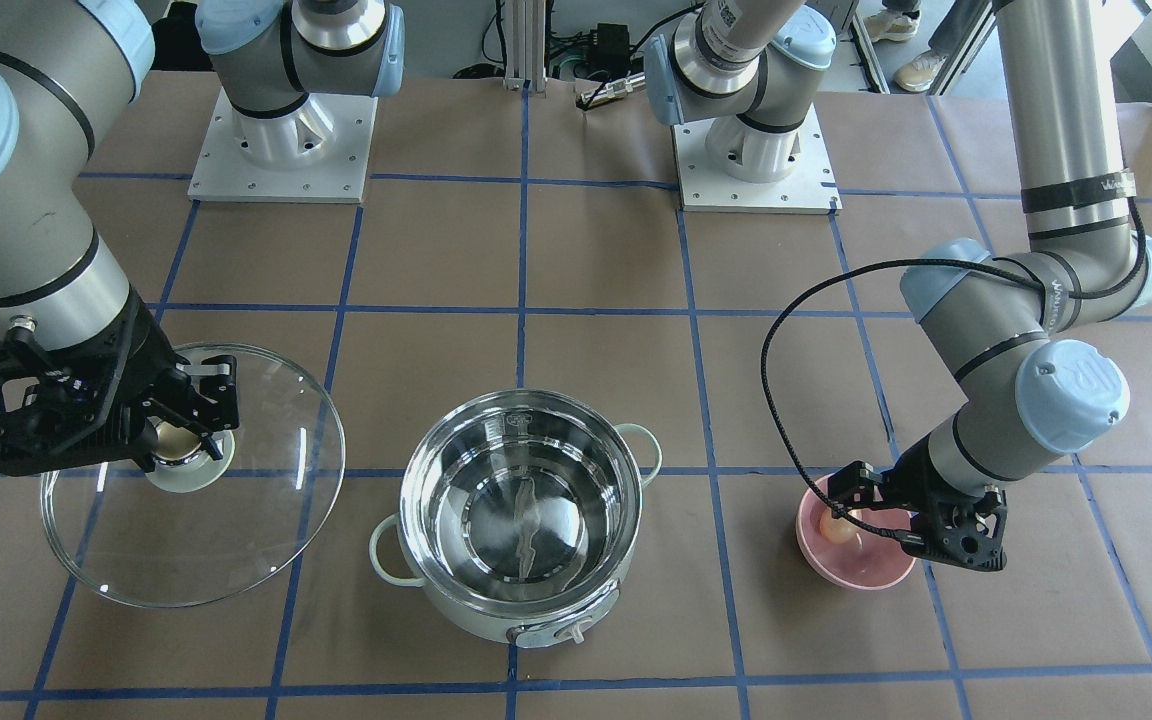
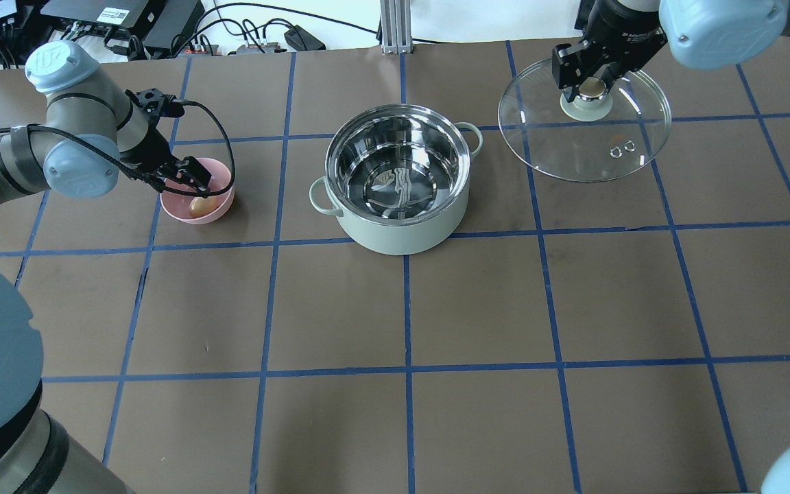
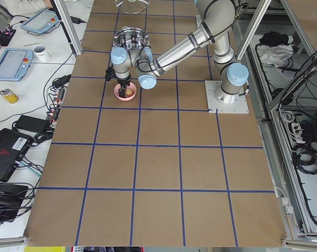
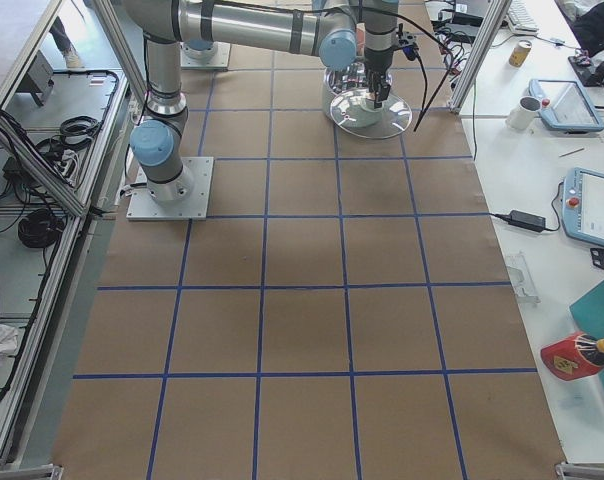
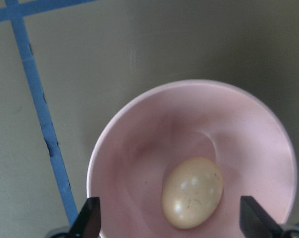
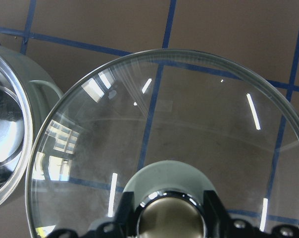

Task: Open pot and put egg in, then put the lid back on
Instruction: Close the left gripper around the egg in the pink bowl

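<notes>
Where pot open, brown gridded table.

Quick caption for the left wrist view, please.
Open left gripper poised above the small tan oval egg lying in the round pink bowl.

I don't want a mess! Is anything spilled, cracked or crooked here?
Nothing stands out. The pot stands upright and empty. The egg lies whole in the pink bowl, under the open left gripper. The lid looks uncracked, with the right gripper closed on it.
</notes>
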Controlling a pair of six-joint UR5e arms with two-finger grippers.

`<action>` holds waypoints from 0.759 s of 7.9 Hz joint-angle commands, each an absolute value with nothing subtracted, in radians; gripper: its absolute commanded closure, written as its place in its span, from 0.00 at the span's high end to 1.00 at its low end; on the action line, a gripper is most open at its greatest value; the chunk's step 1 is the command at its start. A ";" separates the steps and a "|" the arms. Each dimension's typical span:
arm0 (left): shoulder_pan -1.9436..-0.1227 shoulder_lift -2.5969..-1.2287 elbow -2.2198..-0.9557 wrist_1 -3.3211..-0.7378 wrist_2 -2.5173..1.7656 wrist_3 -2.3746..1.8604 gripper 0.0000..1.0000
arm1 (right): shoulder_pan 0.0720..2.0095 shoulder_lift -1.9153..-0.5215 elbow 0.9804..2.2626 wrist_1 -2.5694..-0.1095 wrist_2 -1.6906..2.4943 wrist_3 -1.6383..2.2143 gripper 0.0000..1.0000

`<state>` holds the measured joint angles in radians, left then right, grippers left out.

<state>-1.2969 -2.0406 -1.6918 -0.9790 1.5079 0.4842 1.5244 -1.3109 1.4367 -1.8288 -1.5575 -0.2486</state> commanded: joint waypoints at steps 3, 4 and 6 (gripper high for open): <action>-1.321 -2.042 -1.683 -0.953 1.513 0.465 1.00 | 1.483 -1.310 1.437 -1.853 -1.560 -0.302 0.00; -1.324 -2.043 -1.683 -0.947 1.508 0.465 0.92 | 1.477 -1.309 1.437 -1.853 -1.560 -0.313 0.00; -1.324 -2.046 -1.692 -0.943 1.506 0.475 0.88 | 1.439 -1.312 1.437 -1.853 -1.555 -0.366 0.00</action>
<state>-1.3221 -2.0438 -1.6865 -0.9483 1.5084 0.4669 1.4696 -1.3095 1.4373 -1.8514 -1.5586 -0.3195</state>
